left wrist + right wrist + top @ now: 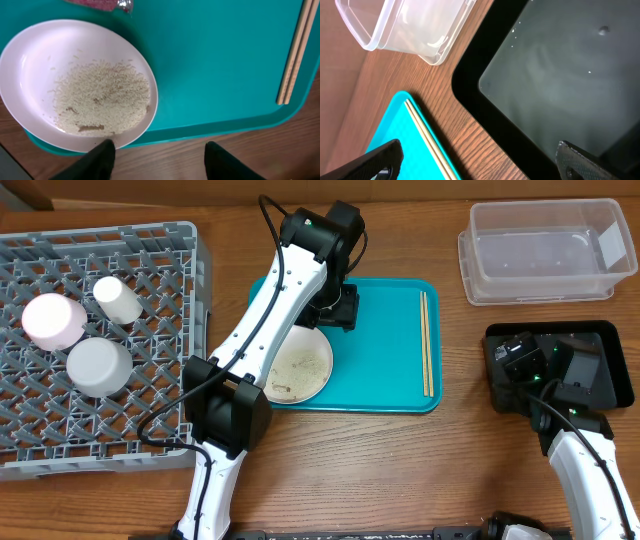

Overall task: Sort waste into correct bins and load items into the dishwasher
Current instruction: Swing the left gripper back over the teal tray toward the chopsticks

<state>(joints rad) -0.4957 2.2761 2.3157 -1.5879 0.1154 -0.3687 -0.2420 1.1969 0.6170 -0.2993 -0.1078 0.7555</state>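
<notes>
The white plate [300, 365] with pale crumbs [100, 95] lies on the teal tray [380, 330]; the plate also shows in the left wrist view [30, 65]. The red wrapper [97, 4] lies just behind the plate and is hidden under the arm in the overhead view. The chopsticks [427, 345] lie along the tray's right side. My left gripper [335, 310] hangs open and empty above the tray's back; its fingers [157, 155] are by the plate's far rim. My right gripper [548, 365] is open and empty over the black tray [600, 335]. The clear tub [545, 250] is empty.
The grey rack [160, 250] at the left holds the pink bowl [50, 320], the small white cup [118, 298] and the grey-blue bowl [100, 367], all upside down. The left arm stretches over the tray's left side.
</notes>
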